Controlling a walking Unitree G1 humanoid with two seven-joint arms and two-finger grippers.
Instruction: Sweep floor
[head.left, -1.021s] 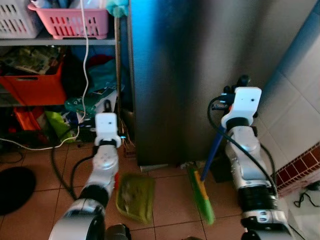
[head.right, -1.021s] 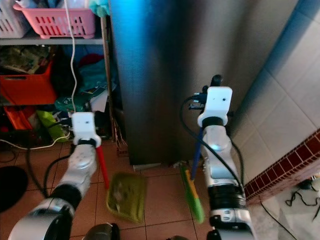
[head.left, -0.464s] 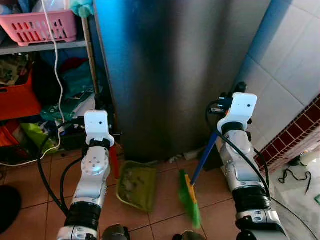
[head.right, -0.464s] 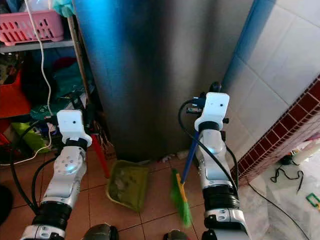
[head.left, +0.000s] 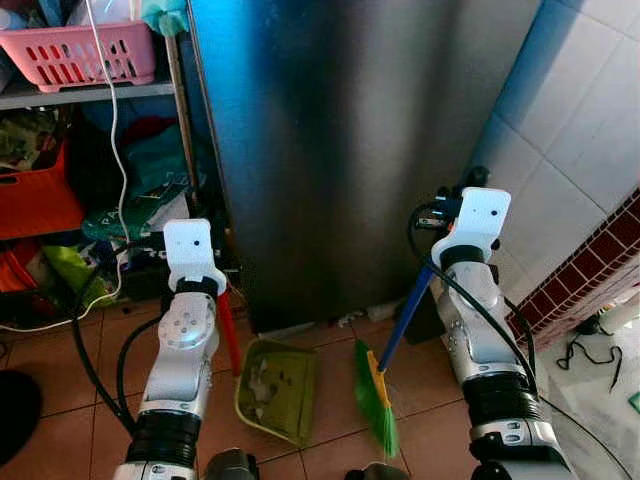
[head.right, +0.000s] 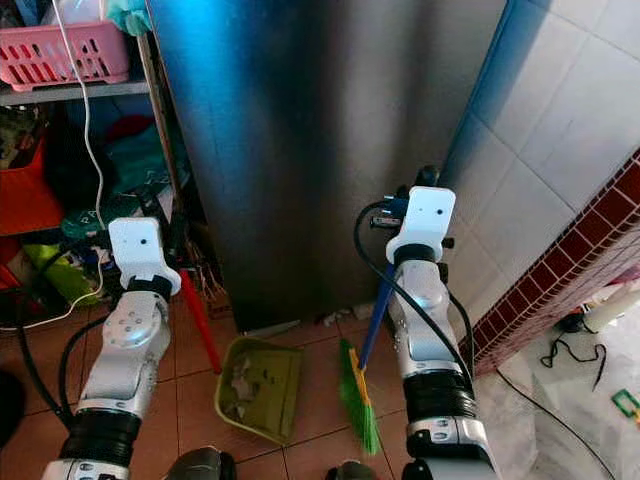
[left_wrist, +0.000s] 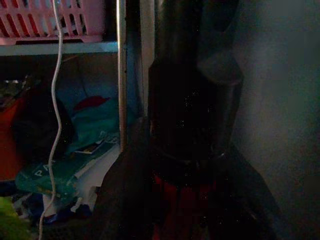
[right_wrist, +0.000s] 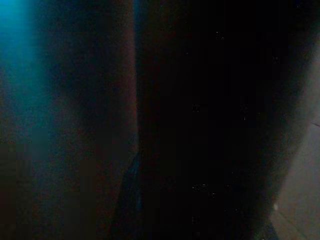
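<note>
A green-bristled broom (head.left: 377, 400) with a blue handle stands tilted on the tiled floor (head.left: 330, 385) just in front of the steel fridge (head.left: 340, 140), its handle running up to the right gripper (head.left: 440, 215). Just beside it, also before the fridge, lies a green dustpan (head.left: 277, 388) holding pale scraps, its red handle rising to the left gripper (left_wrist: 187, 195). Each gripper's jaws are closed on its handle.

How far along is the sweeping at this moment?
Partly done: the green dustpan already holds pale debris. In hand: the left pincer has its red handle, the right pincer the blue-handled broom, bristles on the tiles beside the pan. Left: scraps along the base of the fridge.
</note>
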